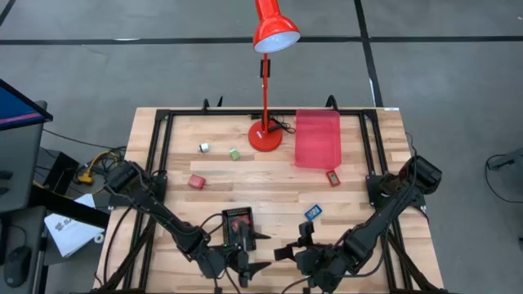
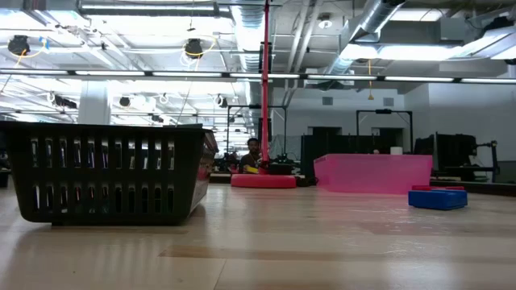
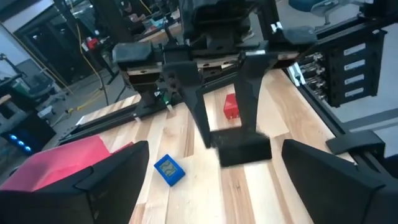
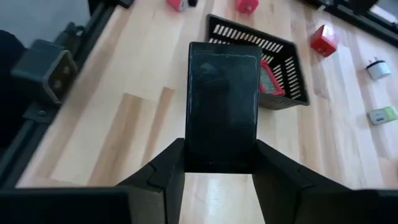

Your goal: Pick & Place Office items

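Legible text: none. Blue item (image 3: 169, 170): pale mark on top face, unreadable. Paper sheet (image 1: 69, 231) on floor left of table: dark print, unreadable. Black slab (image 4: 223, 115) in right wrist view: plain face, no label.

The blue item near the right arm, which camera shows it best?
The left wrist view: the blue item lies flat and unobstructed on the wood, its top face showing. The high view shows it small, just ahead of the right tool. The low view shows only its side edge. The right wrist view misses it.
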